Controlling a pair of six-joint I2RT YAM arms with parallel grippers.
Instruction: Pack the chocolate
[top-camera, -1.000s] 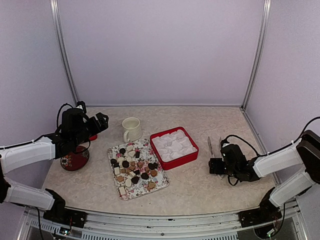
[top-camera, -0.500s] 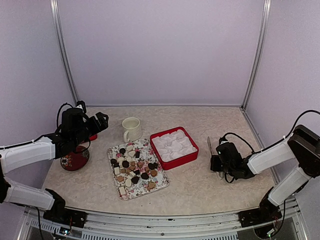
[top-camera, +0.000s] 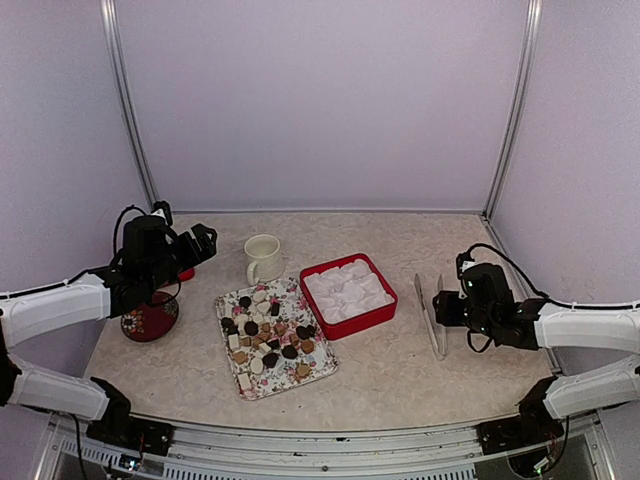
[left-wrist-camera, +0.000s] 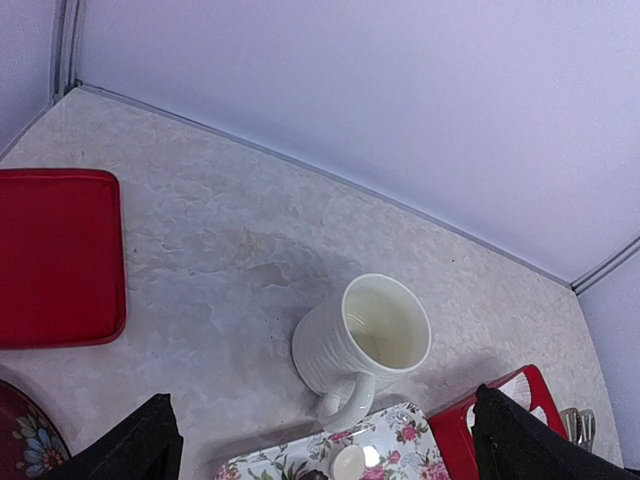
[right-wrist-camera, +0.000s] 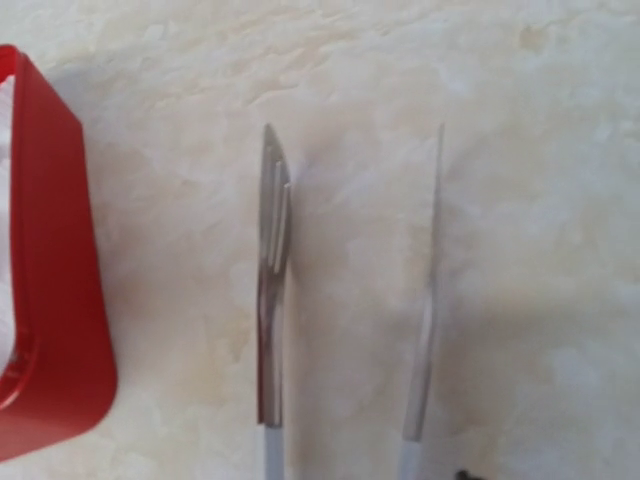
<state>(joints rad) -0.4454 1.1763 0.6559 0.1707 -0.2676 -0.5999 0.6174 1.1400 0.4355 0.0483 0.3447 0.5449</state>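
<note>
1. Evidently this is the tool-fetching step. The right fingers (top-camera: 445, 309) sit at the tongs (top-camera: 430, 318) lying on the bench (top-camera: 400, 385); they do not grip.
2. The left fingers (left-wrist-camera: 140, 445) gape wide, empty, left of the mug (left-wrist-camera: 365, 340).
3. The chocolate (top-camera: 265, 335) lies on the flowered tray (top-camera: 320, 365), touching the red box (top-camera: 352, 322).
4. Next, probably, comes a firm hold on the tongs.

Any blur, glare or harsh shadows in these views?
Right wrist: soft focus, tongs edges fuzzy, faint shadows beside them. Left wrist: sharp, mug with only a soft shadow at its base. Top external: even diffuse light, no glare on the table.
</note>
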